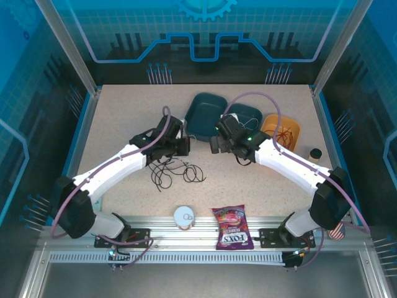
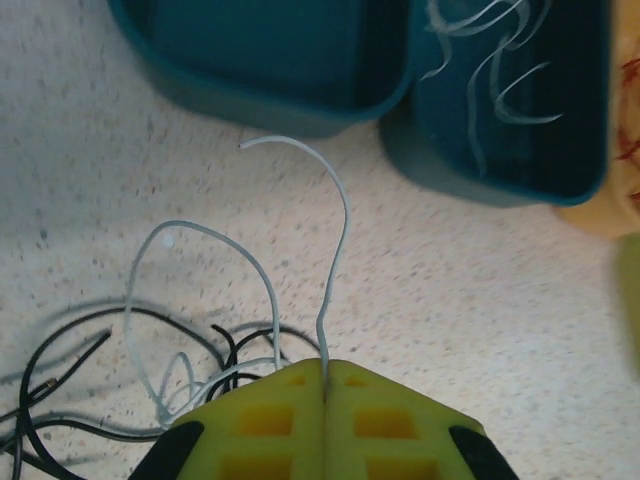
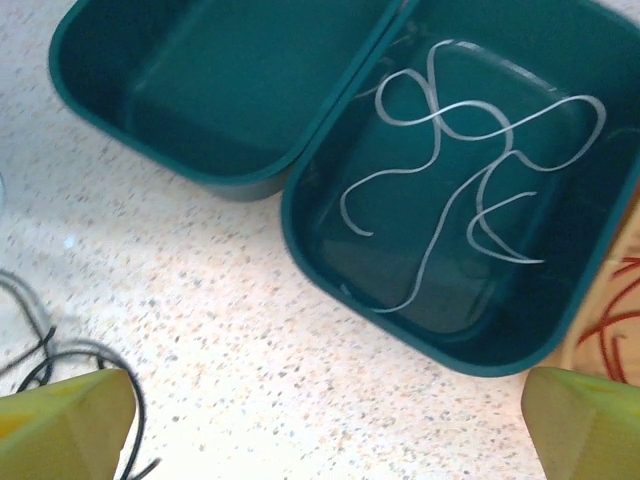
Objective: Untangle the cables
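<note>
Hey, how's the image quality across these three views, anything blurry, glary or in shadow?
Top external view: sharp, evenly lit, blue cast on the enclosure walls. Left wrist view: held white cable crisp, left gripper shut on it slightly soft. Right wrist view: right gripper's fingers blurred in the bottom corners, loose white cable in the teal bin in focus.

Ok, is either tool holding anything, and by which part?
The left tool pinches the white cable partway along, its free end arching ahead. The right tool is open and empty.
</note>
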